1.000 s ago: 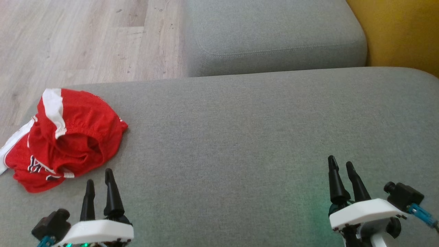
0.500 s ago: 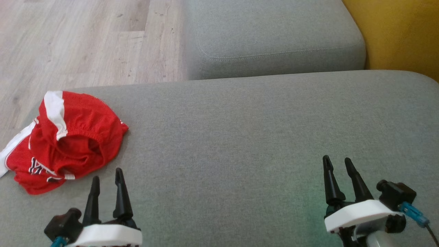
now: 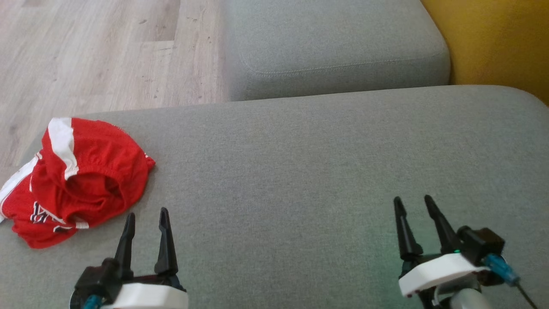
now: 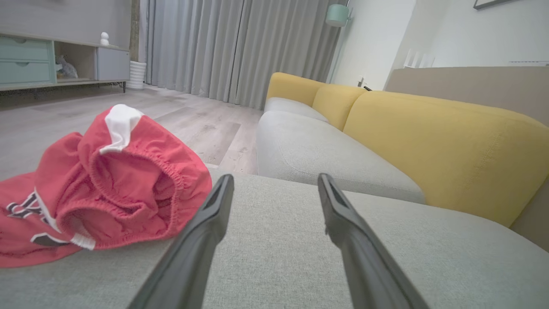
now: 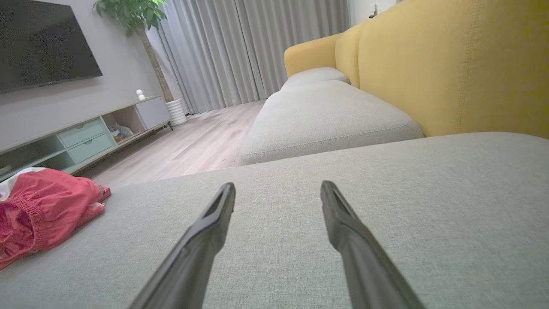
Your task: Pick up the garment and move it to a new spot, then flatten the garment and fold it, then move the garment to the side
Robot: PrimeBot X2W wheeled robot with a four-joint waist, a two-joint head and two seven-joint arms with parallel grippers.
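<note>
Red shorts (image 3: pixel 85 171) bunched on sofa cushion (image 3: pixel 300 171); left gripper (image 3: pixel 146 213) and right gripper (image 3: pixel 412 198) wide, empty; left should pinch the elastic waistband (image 4: pixel 169 169).

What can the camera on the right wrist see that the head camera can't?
Right wrist camera's extras: a TV, a leafy plant, grey curtains and a cabinet with mint drawers.

Head camera's extras: the left tool, open, close to the red shorts.

Both share: the red shorts crumpled on the grey seat cushion, the yellow backrest, the wooden floor and the open right tool.
</note>
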